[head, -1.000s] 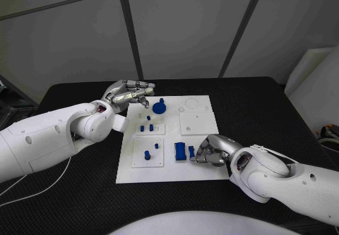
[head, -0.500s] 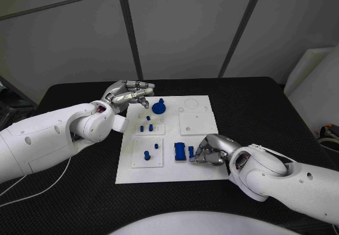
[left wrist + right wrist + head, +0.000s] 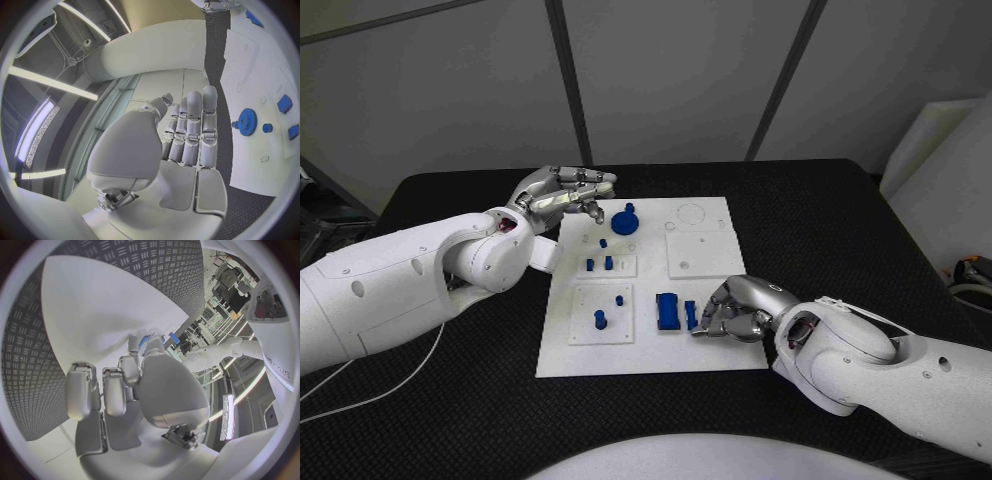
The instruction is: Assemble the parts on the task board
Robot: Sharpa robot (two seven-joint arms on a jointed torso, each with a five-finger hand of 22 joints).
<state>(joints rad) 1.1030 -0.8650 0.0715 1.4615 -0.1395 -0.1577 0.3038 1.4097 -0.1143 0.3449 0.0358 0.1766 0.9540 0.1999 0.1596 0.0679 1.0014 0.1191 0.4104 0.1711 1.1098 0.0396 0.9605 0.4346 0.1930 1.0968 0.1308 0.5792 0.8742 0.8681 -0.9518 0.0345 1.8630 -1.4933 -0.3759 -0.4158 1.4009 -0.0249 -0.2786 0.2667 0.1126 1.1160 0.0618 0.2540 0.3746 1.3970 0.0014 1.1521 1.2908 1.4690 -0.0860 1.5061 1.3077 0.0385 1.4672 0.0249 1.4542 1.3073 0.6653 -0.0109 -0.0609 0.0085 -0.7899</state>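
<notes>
The white task board [image 3: 711,352] lies mid-table. A blue gear [image 3: 626,218] stands near its far left corner, also in the left wrist view as the gear [image 3: 247,121]. My left hand [image 3: 567,195] hovers just left of the gear, fingers side by side and holding nothing. A wide blue block [image 3: 669,310] and a narrow blue block [image 3: 691,315] sit near the board's middle front. My right hand [image 3: 740,310] hovers over the board with its fingertips closed near the narrow block [image 3: 142,341].
Small blue pegs stand in the left insets: a pair [image 3: 599,263] and two more [image 3: 600,318] nearer me. A plain square inset [image 3: 704,252] lies on the board's right half. Black table [image 3: 848,230] surrounds the board.
My right hand has shifted slightly toward me and to the right at the narrow block. The left hand and the gear have stayed put.
</notes>
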